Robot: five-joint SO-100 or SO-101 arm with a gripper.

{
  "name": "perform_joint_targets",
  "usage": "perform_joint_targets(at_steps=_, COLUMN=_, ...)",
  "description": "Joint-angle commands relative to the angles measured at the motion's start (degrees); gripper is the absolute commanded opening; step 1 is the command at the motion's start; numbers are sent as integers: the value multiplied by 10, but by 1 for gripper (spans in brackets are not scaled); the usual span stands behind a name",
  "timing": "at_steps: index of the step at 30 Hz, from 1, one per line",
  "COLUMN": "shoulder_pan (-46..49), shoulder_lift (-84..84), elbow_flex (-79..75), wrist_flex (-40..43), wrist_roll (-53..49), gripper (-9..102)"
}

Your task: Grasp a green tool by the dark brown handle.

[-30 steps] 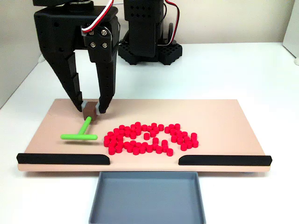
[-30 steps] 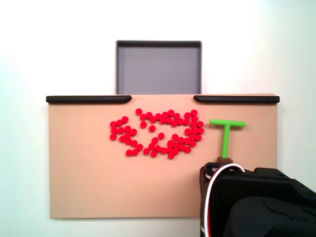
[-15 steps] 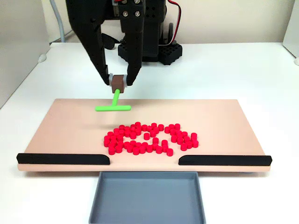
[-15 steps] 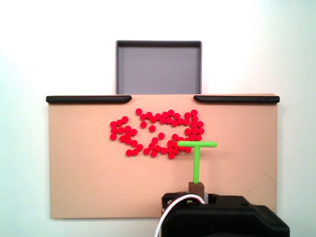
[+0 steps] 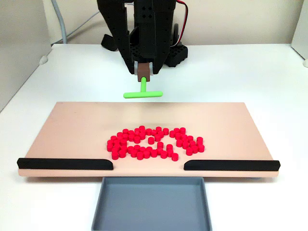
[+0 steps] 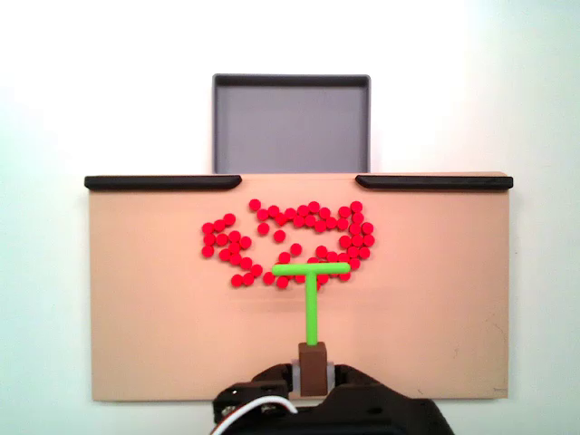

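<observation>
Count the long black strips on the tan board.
2. One black strip runs along the board's near edge on the left in a fixed view, the other black strip on the right, with a gap between them facing the grey tray.

Both fixed views are bright and evenly lit, with soft diffuse light that seems to come from above. Shadows are faint: a thin dark line runs under the near edge of the board (image 5: 144, 174) in a fixed view, and the tray (image 5: 151, 179) just in front of that edge shows only mild shading along its inner walls. In a fixed view the white table (image 6: 54, 91) around the board (image 6: 145, 344) is overexposed, nearly featureless, with a slight greenish tint toward the picture's side edges. Focus is fair but soft throughout; the red cylinders (image 6: 290, 240) on the board blur together slightly. Straight edges show no strong bending.
</observation>
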Motion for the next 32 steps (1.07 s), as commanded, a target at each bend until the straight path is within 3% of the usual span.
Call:
perform_joint_targets(at_steps=1, shoulder_pan=-11, shoulder_lift=21, elbow_flex=-2, wrist_flex=-1, wrist_roll=5, gripper=0)
perform_joint_targets(at_steps=32, shoulder_pan=-18, shoulder_lift=24, elbow_flex=3, wrist_flex=5, wrist_roll=24, gripper=0)
